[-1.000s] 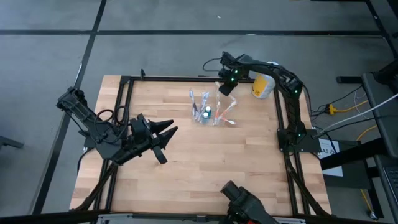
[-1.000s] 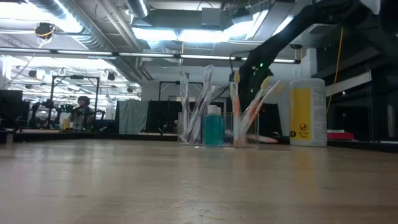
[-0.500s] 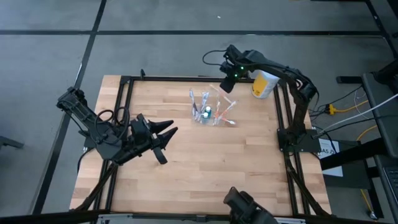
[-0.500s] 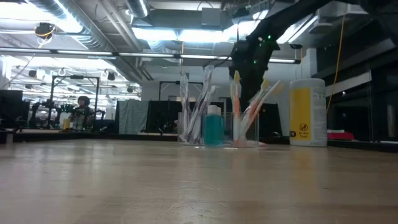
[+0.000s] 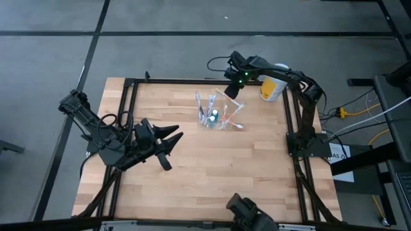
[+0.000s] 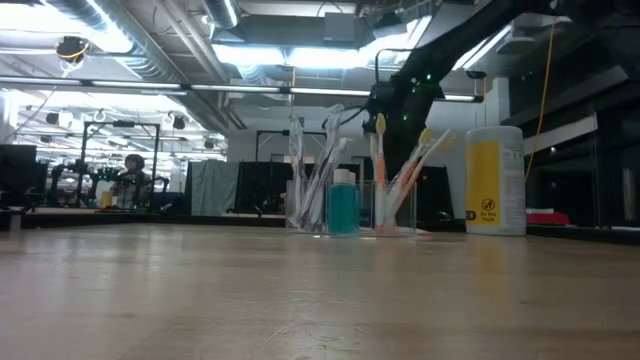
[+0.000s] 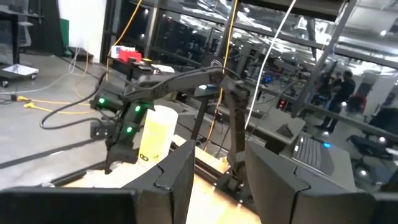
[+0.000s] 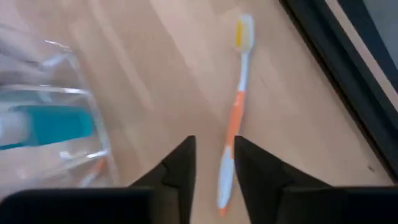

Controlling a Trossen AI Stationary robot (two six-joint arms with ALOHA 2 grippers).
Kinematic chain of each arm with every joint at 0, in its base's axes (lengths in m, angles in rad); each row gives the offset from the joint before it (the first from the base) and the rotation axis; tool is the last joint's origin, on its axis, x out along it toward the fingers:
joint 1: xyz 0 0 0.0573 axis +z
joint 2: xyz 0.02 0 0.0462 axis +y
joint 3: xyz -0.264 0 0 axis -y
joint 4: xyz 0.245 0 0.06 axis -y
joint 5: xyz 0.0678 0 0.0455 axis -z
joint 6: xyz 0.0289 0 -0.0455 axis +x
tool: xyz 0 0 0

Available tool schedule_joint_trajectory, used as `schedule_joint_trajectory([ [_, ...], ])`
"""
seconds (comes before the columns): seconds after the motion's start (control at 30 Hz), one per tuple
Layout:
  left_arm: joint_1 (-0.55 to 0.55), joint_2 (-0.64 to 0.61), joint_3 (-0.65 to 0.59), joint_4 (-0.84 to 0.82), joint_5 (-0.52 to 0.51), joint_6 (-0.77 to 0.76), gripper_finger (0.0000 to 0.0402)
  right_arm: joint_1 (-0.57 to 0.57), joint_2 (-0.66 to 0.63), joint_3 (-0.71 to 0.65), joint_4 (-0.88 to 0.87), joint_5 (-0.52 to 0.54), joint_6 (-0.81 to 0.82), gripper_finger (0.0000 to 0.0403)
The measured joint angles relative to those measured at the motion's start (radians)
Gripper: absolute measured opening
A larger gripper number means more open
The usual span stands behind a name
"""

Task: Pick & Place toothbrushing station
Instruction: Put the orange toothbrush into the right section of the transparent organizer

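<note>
The toothbrushing station (image 5: 217, 115) is a clear plastic holder standing on the table at the far middle. It holds several toothbrushes and a teal bottle (image 6: 343, 205). My right gripper (image 5: 231, 92) hangs open just above the station's far right side, fingers pointing down. In the right wrist view an orange-and-white toothbrush (image 8: 235, 118) runs into the gap between its fingers (image 8: 214, 165), with the station's clear wall (image 8: 56, 118) beside them. My left gripper (image 5: 174, 136) is open and empty over the table's left part. My right gripper's fingers (image 8: 180, 165) come from above at the orange toothbrush (image 8: 225, 186). I cannot tell whether they touch it.
A yellow canister with a white lid (image 5: 271, 88) stands at the far right corner, close to my right arm; it also shows in the low view (image 6: 495, 180). A black frame rail (image 5: 212, 81) runs along the table's edges. Bare wood lies in the near half.
My right gripper has risen and pulled a little toward the far edge, then come back over the station's far right side. The station has stayed in place.
</note>
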Motion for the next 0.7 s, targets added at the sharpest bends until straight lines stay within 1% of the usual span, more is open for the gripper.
schedule_joint_trajectory([
  [0.13,0.0,0.0,0.0,0.004,0.0,-0.013,0.0136,-0.001,0.056,0.0,0.009,0.038,0.007,0.0143],
  [0.23,0.0,0.0,0.0,0.005,-0.001,-0.016,0.0136,0.0,0.101,0.0,0.009,0.042,0.007,0.0157],
  [0.37,0.005,0.0,0.0,0.012,-0.003,-0.026,0.0136,0.0,0.133,0.0,0.032,0.049,0.007,0.0154],
  [0.5,0.005,0.0,0.0,0.015,-0.003,-0.032,0.0136,-0.004,0.133,0.0,0.077,0.088,0.006,0.0139],
  [0.7,0.005,0.0,0.0,0.018,-0.01,-0.037,0.0136,-0.016,0.146,-0.012,0.041,0.075,0.003,0.0124],
])
